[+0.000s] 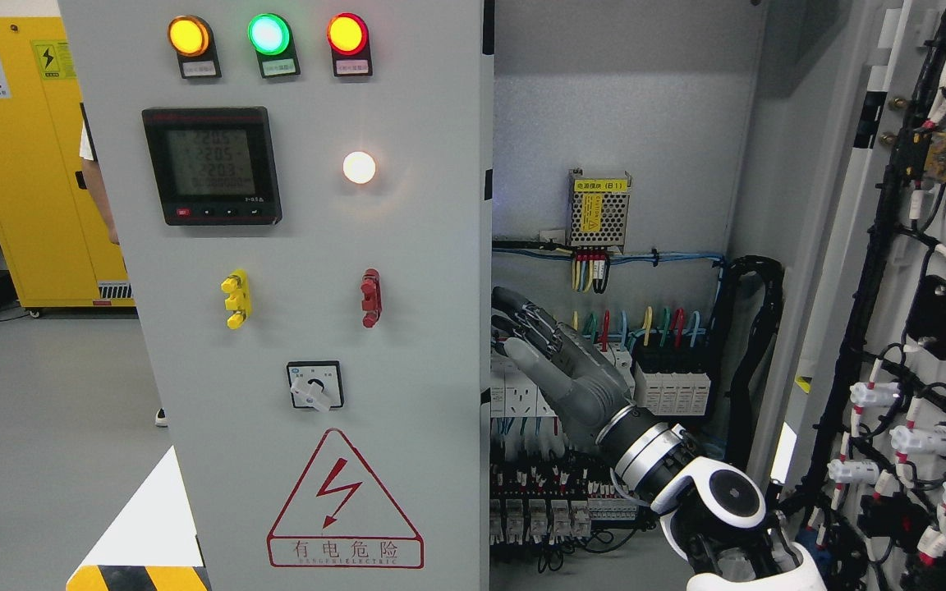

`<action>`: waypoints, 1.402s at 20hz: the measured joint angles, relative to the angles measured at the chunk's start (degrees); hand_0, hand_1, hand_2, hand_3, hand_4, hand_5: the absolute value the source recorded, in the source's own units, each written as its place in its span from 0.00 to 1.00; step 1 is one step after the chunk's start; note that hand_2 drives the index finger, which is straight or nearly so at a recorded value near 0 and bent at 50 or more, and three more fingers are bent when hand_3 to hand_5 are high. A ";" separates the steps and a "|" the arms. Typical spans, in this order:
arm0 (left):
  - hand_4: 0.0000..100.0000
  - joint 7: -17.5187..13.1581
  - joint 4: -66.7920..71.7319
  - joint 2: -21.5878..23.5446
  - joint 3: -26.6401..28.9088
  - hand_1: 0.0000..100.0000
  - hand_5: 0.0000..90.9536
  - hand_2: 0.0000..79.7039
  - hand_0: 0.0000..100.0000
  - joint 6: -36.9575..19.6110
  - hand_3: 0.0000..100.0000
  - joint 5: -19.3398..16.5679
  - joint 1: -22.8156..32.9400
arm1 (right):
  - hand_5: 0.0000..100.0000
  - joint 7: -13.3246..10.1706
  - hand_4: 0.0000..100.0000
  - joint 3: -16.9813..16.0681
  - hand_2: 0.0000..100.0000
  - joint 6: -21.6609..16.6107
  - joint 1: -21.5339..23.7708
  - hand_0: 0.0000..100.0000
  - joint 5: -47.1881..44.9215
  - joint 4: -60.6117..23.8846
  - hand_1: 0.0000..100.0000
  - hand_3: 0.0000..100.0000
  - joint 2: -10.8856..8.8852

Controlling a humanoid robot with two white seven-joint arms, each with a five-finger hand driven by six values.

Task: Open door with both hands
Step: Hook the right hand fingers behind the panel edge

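The grey metal left cabinet door (309,328) in front of me stands shut, flat to my view, its right edge running straight down just left of the open cabinet bay. Across its top sit three round lamps, amber, green and red, all lit. Below them is a black square digital meter with a pale display, and to its right a small round white lamp, glowing. Lower down are a yellow handle and a red handle side by side, then a white rotary switch on a black plate, then a red triangular electric-hazard sign. The grey right cabinet door (900,328) is swung wide open, its inner face carrying black wiring and white connectors.
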 measured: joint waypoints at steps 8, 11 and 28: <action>0.00 0.00 0.04 -0.17 0.01 0.56 0.00 0.00 0.12 0.00 0.00 0.00 0.00 | 0.00 1.21 0.00 -0.43 0.04 0.22 -1.54 0.00 -0.80 2.07 0.50 0.00 -0.15; 0.00 0.00 0.05 -0.22 0.01 0.56 0.00 0.00 0.12 0.00 0.00 0.00 0.00 | 0.00 1.78 0.00 -0.53 0.04 1.24 -2.29 0.00 -0.93 2.86 0.50 0.00 -0.20; 0.00 0.00 0.06 -0.32 0.03 0.56 0.00 0.00 0.12 0.00 0.00 0.00 0.00 | 0.00 4.24 0.00 -0.77 0.04 3.05 -5.58 0.00 -3.54 7.06 0.50 0.00 0.29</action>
